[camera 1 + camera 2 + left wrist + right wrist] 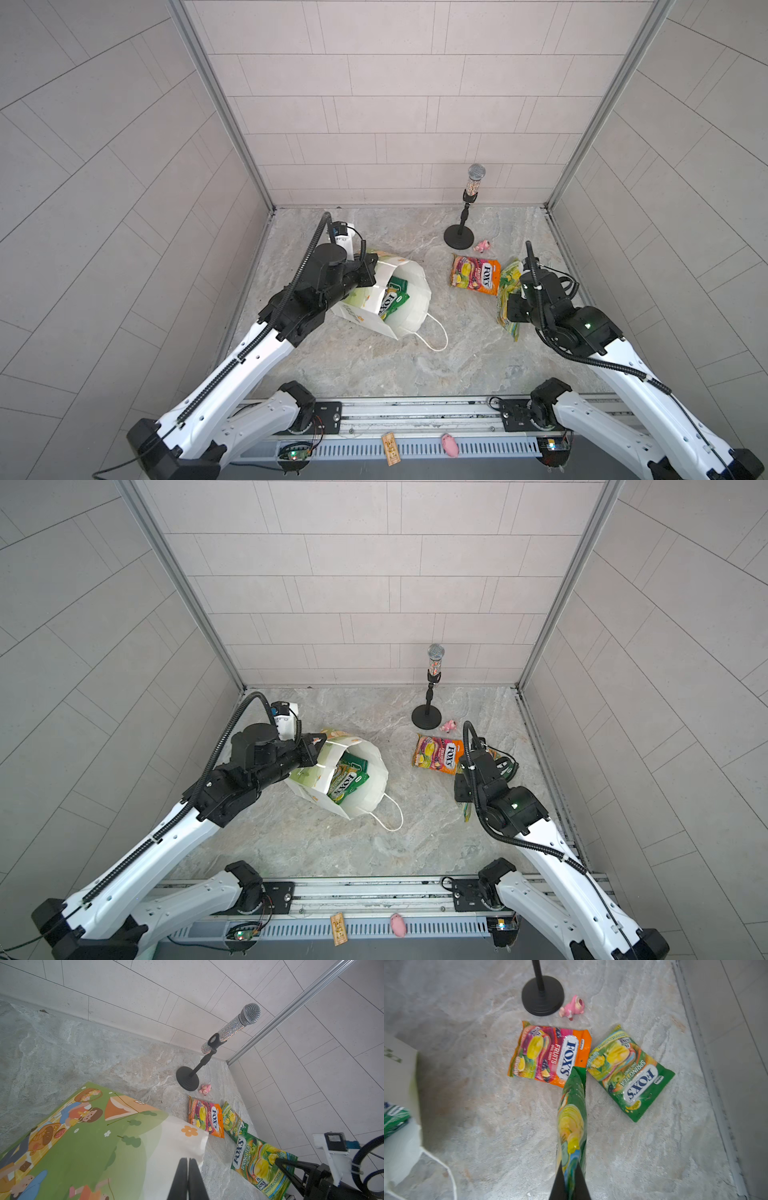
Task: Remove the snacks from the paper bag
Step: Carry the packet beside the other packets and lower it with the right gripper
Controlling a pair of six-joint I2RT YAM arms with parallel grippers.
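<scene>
While the paper bag (415, 293) is leaning over towards the left of the table, its stiff white walls are bowing into a rounded, faceted mouth that is opening towards both top views, and a thin white cord handle (436, 341) is looping out across the stone. Glossy green packets (348, 780) are sitting inside it, crinkled and shiny, with "FOX'S" lettering showing. Over on the right, a flat orange-pink packet (550, 1055) and a yellow-green packet (631, 1073) are lying close side by side, near the round black base of a microphone stand (550, 1001) and a tiny pink toy figure (573, 1008). The microphone (247, 1014) is glittering with a studded barrel and a mesh head. The table (374, 365) is showing a grey, veined, matt stone finish. Pale rectangular tiles are covering the walls (395, 104) on three sides, with aluminium posts (223, 104) running up the back corners. The left gripper (188, 1160) is pressing its slim black fingers together on the bag's rim, beside a side panel printed with a green picnic scene. The right gripper (569, 1164) is clamping another glossy yellow-green pack, the held packet (572, 1115), edge-on, pointing towards the two lying packets. Whether its far end is touching the table, I cannot tell.
</scene>
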